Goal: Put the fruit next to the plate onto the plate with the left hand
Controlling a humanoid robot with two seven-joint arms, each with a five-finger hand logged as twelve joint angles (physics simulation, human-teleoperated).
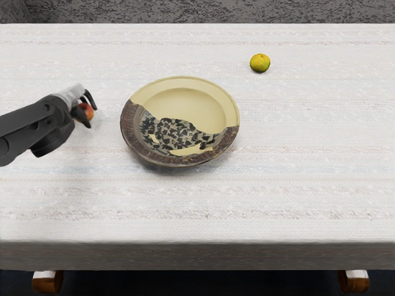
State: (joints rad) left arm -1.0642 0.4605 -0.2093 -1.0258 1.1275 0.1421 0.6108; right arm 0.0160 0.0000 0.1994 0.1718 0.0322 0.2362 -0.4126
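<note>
Head view: left of the plate (132,117), the left robot hand (75,103) curls its fingers around the small reddish fruit (87,112). I'd lift it clear of the raised rim, carry it over the plate's hollow and release it low, so it can't roll off.

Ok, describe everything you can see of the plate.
The plate is round, shallow, ceramic-looking, with a raised rim. Its far half is cream-yellow, its near half brown with dark blotches. It lies flat and empty on the table, left of centre. Only the table touches it; the left hand, holding a reddish fruit, is apart.
</note>
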